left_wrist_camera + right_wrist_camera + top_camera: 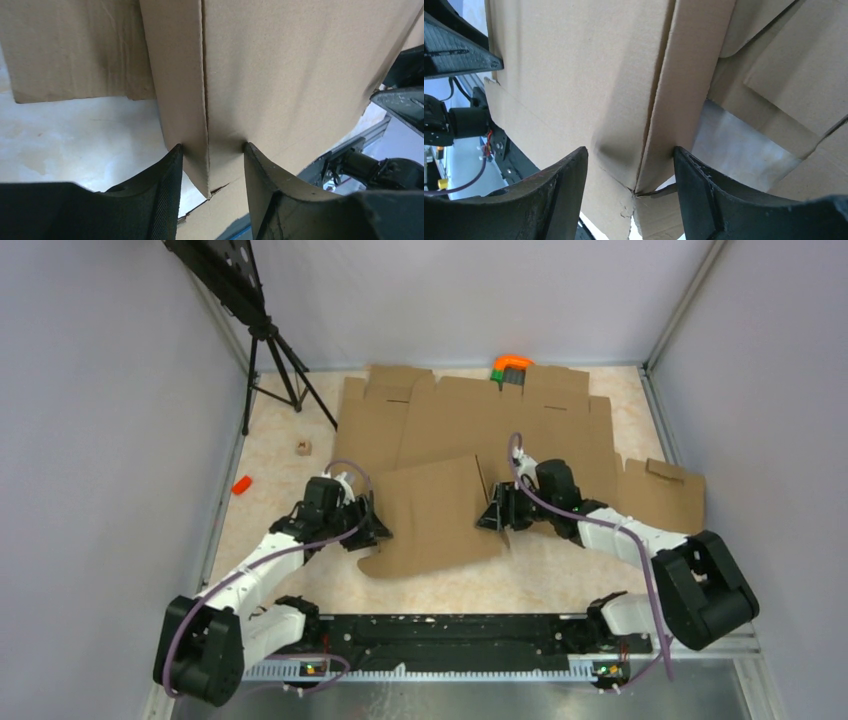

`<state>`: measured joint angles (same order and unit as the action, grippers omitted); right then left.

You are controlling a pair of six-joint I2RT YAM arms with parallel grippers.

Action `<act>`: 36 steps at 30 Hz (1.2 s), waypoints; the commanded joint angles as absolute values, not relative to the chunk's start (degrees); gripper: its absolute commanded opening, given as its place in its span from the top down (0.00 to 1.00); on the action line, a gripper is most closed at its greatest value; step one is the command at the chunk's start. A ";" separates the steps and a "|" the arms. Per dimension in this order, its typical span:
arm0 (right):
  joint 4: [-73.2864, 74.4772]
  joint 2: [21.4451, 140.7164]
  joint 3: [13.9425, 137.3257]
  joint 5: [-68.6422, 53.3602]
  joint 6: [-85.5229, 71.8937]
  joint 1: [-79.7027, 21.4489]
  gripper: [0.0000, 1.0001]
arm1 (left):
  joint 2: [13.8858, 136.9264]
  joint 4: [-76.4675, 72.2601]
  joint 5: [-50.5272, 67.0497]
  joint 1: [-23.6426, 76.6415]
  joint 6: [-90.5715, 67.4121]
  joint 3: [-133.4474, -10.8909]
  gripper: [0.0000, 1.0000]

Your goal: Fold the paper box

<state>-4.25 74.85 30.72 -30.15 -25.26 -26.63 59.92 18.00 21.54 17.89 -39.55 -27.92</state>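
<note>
The paper box [435, 515] is a brown creased cardboard piece lying between both arms at the table's middle. My left gripper [372, 527] is at the box's left edge. In the left wrist view its fingers [172, 170] straddle a raised side wall [182, 115] folded up against the main panel [300, 75], touching cardboard on both sides. My right gripper [497, 512] is at the box's right edge. In the right wrist view its fingers [689, 175] close round the folded side wall [684, 95] and panel [574, 75], with a torn corner just below.
Wide flat cardboard blanks [470, 415] lie behind the box, and another [660, 495] to the right under the right arm. An orange and green tool [510, 365] sits at the back. A tripod [270, 350], a small wooden block [303, 448] and an orange piece [241, 484] are at left.
</note>
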 commanded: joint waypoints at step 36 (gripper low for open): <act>25.13 52.44 31.57 -14.19 -35.19 -27.08 0.02 | 49.60 33.85 9.90 22.71 -31.05 -45.74 0.45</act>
<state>24.36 58.81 34.11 -23.77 -29.32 -26.52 49.91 33.80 11.81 19.53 -31.59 -43.64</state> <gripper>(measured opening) 0.976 0.566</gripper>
